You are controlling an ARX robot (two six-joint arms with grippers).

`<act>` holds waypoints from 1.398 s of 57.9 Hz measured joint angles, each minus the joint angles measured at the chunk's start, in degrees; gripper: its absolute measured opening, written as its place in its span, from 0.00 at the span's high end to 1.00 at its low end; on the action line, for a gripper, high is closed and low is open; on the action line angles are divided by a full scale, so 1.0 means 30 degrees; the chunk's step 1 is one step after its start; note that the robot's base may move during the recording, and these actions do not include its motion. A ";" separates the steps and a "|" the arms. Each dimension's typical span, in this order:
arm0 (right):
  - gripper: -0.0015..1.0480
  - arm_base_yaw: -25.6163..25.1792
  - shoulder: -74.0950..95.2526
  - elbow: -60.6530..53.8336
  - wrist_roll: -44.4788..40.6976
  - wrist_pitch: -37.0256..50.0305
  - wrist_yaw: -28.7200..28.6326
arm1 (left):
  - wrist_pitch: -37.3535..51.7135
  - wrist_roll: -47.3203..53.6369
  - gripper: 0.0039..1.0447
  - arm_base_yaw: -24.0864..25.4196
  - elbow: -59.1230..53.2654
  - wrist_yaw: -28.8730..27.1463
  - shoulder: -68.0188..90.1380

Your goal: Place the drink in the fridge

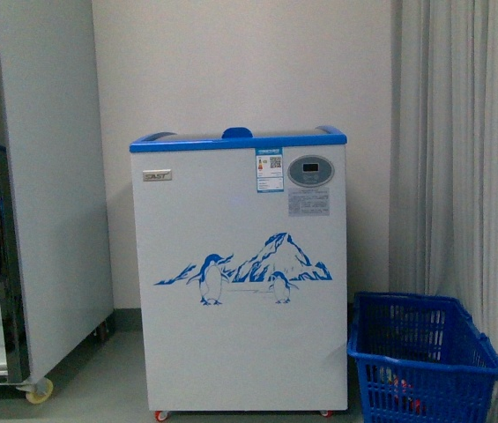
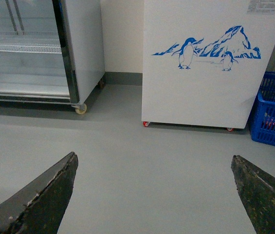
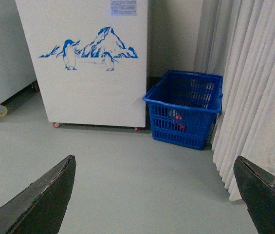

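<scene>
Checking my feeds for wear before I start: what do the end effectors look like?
Only their tips are in view. The left end effector has two dark grey, wedge-shaped fingers with pale scuffs along the edges. The right end effector has matching fingers, similarly worn. No cables, markings or arm links are visible, and the front view shows neither arm.

The fridge (image 1: 240,335) is seen head-on and near in the front view. Both wrist views are aimed down across the floor (image 2: 137,165) at it. Its penguin print (image 1: 275,260) is shared by all 3.
</scene>
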 joint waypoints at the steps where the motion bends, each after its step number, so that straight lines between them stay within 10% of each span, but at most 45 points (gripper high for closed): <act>1: 0.07 0.0000 0.0000 0.0000 0.0000 0.0000 0.0000 | 0.0000 0.0000 0.08 0.0007 0.0000 0.0000 0.0000; 81: 0.07 0.0000 -0.0007 0.0000 0.0007 0.0000 0.0000 | 0.0000 0.0000 0.08 0.0007 0.0000 0.0000 0.0000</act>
